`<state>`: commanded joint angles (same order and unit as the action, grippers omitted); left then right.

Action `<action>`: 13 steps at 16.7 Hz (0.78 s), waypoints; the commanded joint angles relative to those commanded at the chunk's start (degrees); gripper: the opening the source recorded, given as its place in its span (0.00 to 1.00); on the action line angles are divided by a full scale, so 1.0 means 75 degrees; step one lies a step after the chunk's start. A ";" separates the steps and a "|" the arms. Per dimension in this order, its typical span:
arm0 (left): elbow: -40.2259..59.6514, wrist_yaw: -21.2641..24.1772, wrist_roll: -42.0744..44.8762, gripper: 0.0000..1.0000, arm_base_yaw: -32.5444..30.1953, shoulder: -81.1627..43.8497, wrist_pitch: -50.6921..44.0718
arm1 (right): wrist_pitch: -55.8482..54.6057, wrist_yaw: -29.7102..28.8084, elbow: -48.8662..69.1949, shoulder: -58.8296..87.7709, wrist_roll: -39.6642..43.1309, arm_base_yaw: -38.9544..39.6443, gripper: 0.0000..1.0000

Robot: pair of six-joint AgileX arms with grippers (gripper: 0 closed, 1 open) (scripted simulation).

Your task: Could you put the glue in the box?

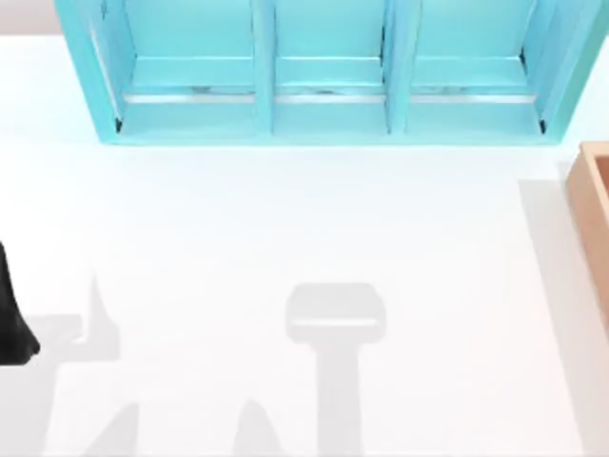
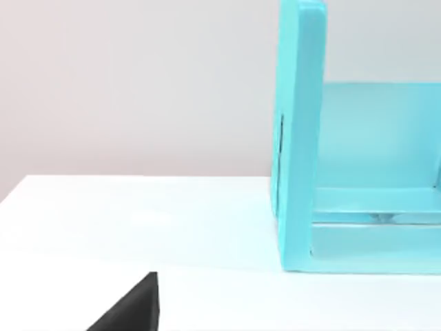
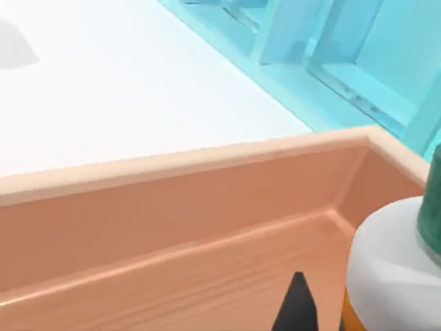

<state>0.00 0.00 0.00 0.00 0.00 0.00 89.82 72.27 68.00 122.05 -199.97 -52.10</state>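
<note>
Right wrist view: the small white glue bottle with dark green cap and orange label [image 3: 389, 269] sits close beside a dark tip of the right gripper's fingers [image 3: 296, 307], over the orange-brown inside of the tan wooden box [image 3: 179, 207]. Whether the fingers clasp it, I cannot tell. I judge the placing step is in hand; next, the bottle must rest on the floor, then release. The left arm [image 1: 11, 314] is parked at the white worktop's [image 1: 285, 228] left edge, near the turquoise shelf unit [image 1: 324, 114].

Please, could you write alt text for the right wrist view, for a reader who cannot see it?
The glue, a white bottle with a dark green cap, sits close to the camera above the orange-brown inside of the box. Beyond the box wall lie the white table and the turquoise shelf unit.
</note>
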 joint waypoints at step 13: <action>0.0000 0.0000 0.0000 1.00 0.0000 0.0000 0.0000 | 0.0418 0.0609 -0.0125 0.0152 -0.1234 -0.0579 0.00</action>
<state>0.00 0.00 0.00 0.00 0.00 0.00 92.96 76.84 67.06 123.19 -209.23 -56.44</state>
